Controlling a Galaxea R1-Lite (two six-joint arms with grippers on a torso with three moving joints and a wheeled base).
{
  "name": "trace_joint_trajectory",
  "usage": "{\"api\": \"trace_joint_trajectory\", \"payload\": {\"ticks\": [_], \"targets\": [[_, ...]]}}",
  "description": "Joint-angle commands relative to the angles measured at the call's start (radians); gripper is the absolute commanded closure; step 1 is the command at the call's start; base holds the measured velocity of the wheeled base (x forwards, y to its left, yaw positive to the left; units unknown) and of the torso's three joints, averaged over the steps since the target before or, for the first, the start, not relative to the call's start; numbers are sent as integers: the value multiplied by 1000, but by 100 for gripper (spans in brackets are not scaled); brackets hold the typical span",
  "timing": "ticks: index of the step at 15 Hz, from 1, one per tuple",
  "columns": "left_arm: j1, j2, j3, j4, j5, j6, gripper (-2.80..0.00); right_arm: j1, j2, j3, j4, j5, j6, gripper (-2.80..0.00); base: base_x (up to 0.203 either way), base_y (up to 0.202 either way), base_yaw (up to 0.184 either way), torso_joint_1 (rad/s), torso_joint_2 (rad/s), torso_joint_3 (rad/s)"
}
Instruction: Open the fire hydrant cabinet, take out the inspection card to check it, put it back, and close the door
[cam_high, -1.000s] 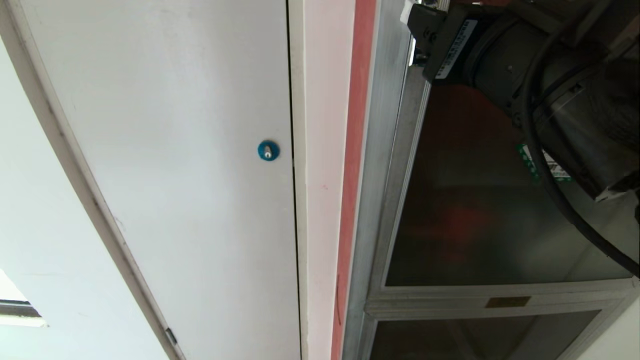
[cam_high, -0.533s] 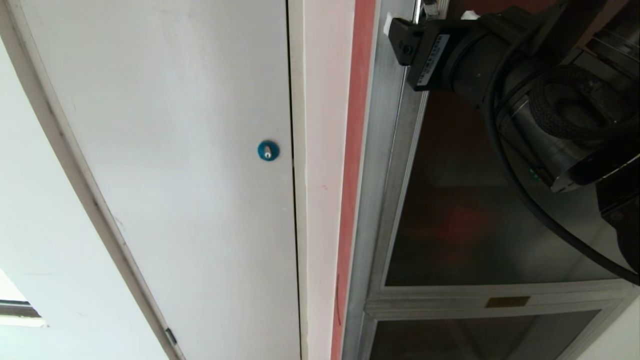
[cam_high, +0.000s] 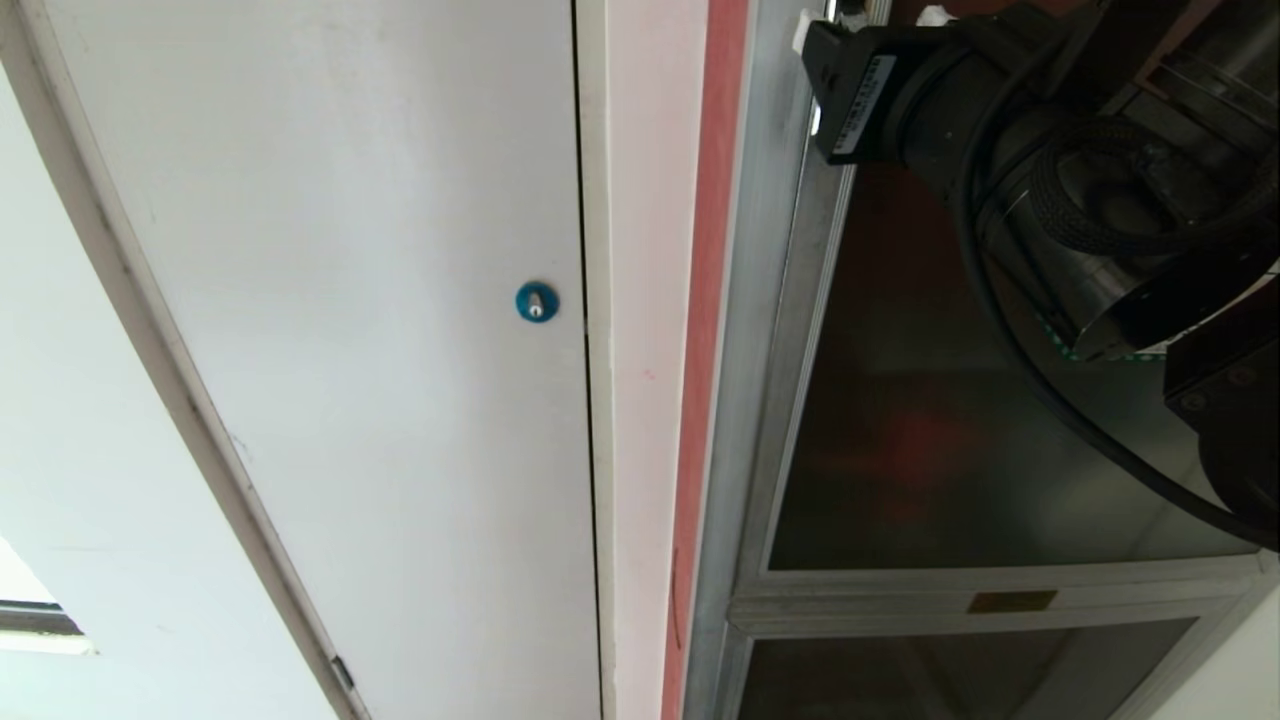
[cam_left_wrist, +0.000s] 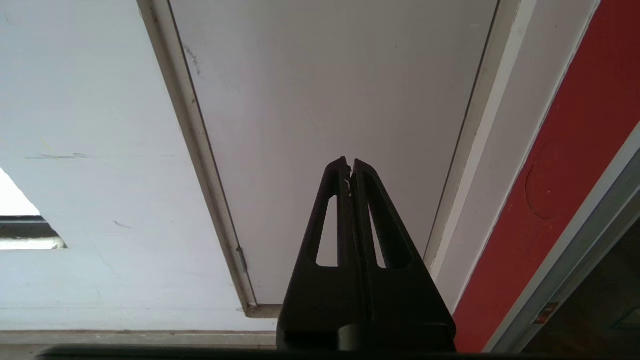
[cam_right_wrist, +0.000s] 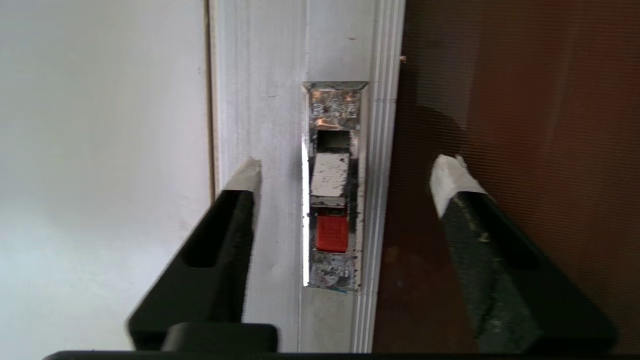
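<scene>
Right gripper: fingers spread, nothing grasped, latch on door frame framed between. Left gripper: clenched, parked before white panel.

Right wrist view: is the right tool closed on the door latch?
No, the right tool stands open, its fingers apart either side of the latch.

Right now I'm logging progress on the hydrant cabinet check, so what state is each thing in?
door: shut, flush in its aluminium frame.
latch: set in the door frame, untouched, red tab showing.
right gripper: open, fingers straddling the latch, holding nothing.
left gripper: shut, empty, parked facing the white panel door.
white panel door: closed.
</scene>
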Motion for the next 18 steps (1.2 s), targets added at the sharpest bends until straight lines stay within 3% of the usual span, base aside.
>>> {"api": "trace_joint_trajectory", "payload": {"ticks": [1,13,18], "targets": [[0,1,12,0,0,0,0,0,4,6,-3,-1,-1,0,0,0,0,0,0,0],[0,1,12,0,0,0,0,7,-4,9,-3,-1,-1,0,0,0,0,0,0,0],[0,1,12,0,0,0,0,47,-39,46,-6,-21,-1,0,0,0,0,0,0,0]]}}
